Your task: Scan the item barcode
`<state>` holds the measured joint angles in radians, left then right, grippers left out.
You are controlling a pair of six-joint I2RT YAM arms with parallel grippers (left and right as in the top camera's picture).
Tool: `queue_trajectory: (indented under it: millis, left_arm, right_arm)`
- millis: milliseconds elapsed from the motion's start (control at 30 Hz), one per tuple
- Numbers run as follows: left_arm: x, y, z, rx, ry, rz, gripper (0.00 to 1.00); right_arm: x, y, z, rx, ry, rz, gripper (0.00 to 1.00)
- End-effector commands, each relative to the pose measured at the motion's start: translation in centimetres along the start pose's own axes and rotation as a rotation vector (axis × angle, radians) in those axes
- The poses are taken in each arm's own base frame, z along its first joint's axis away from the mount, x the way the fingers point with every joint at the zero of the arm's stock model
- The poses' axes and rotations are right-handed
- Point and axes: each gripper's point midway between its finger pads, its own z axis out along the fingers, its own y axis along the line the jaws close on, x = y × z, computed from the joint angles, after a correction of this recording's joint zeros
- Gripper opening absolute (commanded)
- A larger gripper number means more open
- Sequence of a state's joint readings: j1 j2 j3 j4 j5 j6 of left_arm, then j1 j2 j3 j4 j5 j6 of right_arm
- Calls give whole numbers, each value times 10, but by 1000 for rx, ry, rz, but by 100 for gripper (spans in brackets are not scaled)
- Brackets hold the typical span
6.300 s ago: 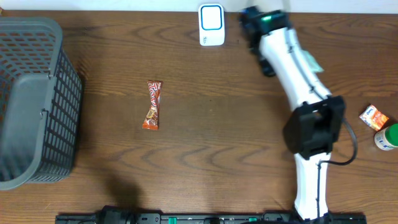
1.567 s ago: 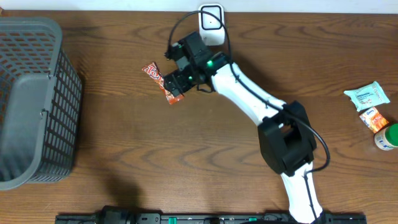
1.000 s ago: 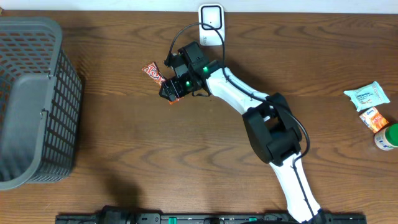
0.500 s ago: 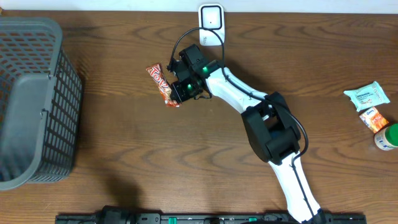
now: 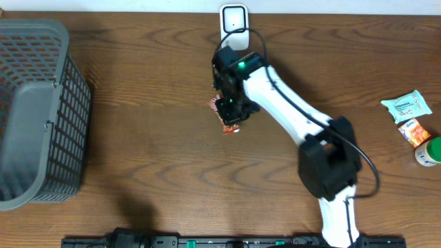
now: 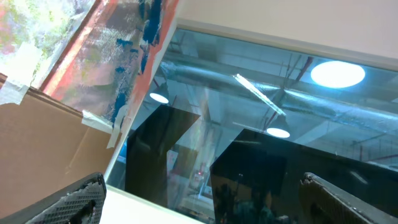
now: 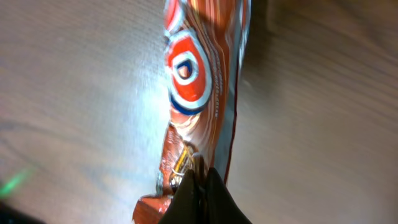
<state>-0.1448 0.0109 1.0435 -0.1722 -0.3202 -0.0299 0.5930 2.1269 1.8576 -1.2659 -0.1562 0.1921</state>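
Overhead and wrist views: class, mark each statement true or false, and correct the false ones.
1. The right gripper is shut on the snack bar. True.
2. The snack bar lies inside the basket. False: it is gripped over the table, well to the right of the basket.
3. The white scanner stands at the table's far edge. True.
4. The left gripper is shut on a packet. False: it is open and holds nothing.
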Motion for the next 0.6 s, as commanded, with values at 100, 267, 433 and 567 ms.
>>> queue_trajectory:
  millis: [100,267,433,567]
  left_arm:
    - [-3,2,-2,-8,-14,-12,98]
    - [-3,2,-2,-8,-14,-12,98]
    - [-3,2,-2,-8,-14,-11,98]
    - [-3,2,-2,-8,-14,-11,98]
  right_arm:
    - [19,-36,-59,242,-87,89,2]
    - [43,-19,-65,185,-16,62,1]
    - [48,-1,-63,101,7,27,8]
    - [43,-14,-64,197,-22,16,68]
